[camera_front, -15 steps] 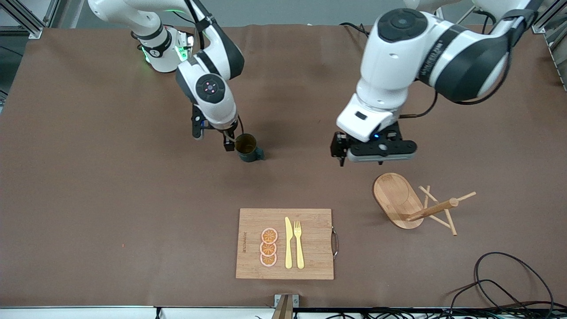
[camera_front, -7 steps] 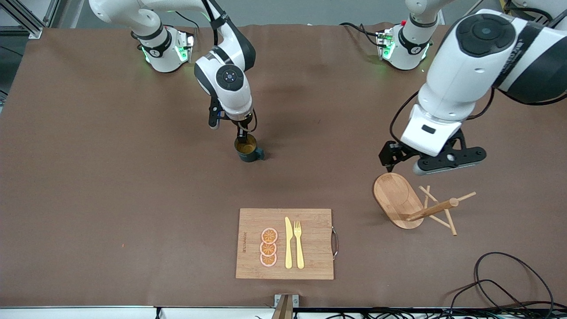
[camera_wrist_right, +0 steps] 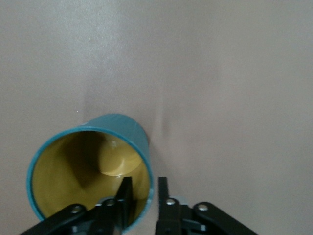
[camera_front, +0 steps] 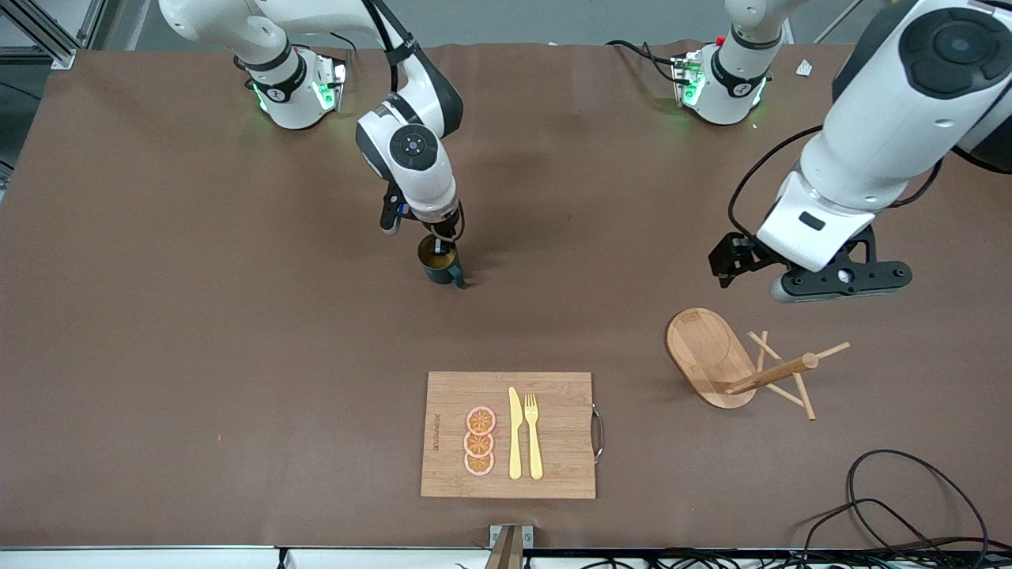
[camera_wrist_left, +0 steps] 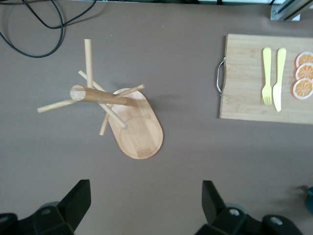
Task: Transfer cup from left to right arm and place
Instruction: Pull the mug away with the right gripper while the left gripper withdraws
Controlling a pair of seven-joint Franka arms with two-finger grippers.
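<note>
The cup [camera_front: 436,270], a dark teal mug with a mustard-yellow inside, stands upright on the brown table near the middle. Its small handle points toward the front camera. My right gripper [camera_front: 440,251] comes down onto its rim. In the right wrist view one finger is inside the cup [camera_wrist_right: 122,128] and the other outside, and the right gripper [camera_wrist_right: 145,183] is closing on the wall. My left gripper [camera_front: 791,273] hangs open and holds nothing, above the table by the wooden mug tree [camera_front: 711,356]. Its wide-apart fingers frame bare table in the left wrist view [camera_wrist_left: 145,188].
The mug tree [camera_wrist_left: 139,132] has an oval base and slanted pegs. A bamboo cutting board [camera_front: 553,435] nearer the front camera carries orange slices, a yellow knife and a fork. Black cables [camera_front: 909,506] lie at the front corner toward the left arm's end.
My right gripper shifted over the cup and began closing on its wall. The cup's handle swung toward the front camera. My left arm drew away toward its own end of the table, still open.
</note>
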